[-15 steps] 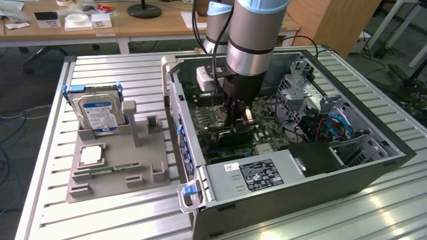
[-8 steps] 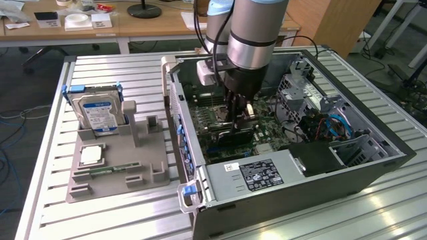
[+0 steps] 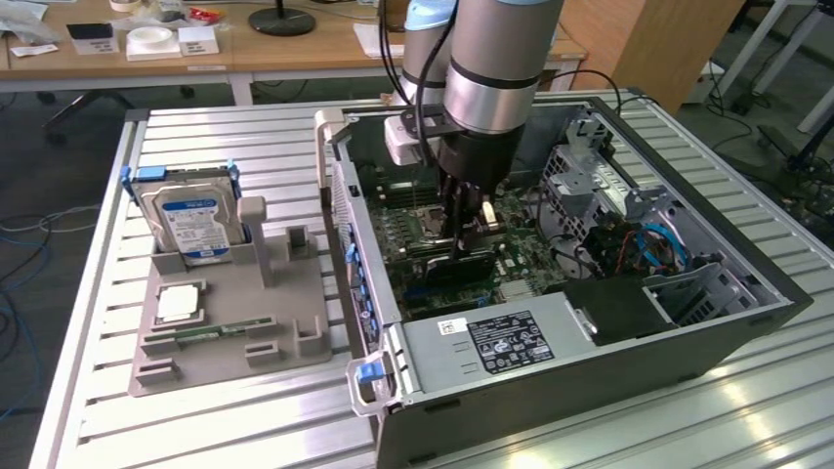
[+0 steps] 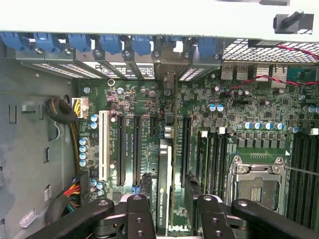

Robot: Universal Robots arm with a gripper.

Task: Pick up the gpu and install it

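In the exterior view the arm reaches down into the open computer case (image 3: 678,322) on the slatted tabletop (image 3: 261,420). Its end effector (image 3: 474,234) sits low over the motherboard (image 3: 431,244), with the gpu (image 3: 459,266) standing on edge beneath it.

In the wrist view the end effector (image 4: 168,211) is part open around the gpu (image 4: 165,194), which stands upright between its fingers (image 4: 139,214) over an expansion slot (image 4: 185,144). The install step looks under way. Seating calls for a straight press down, bracket lined up with the rear opening.
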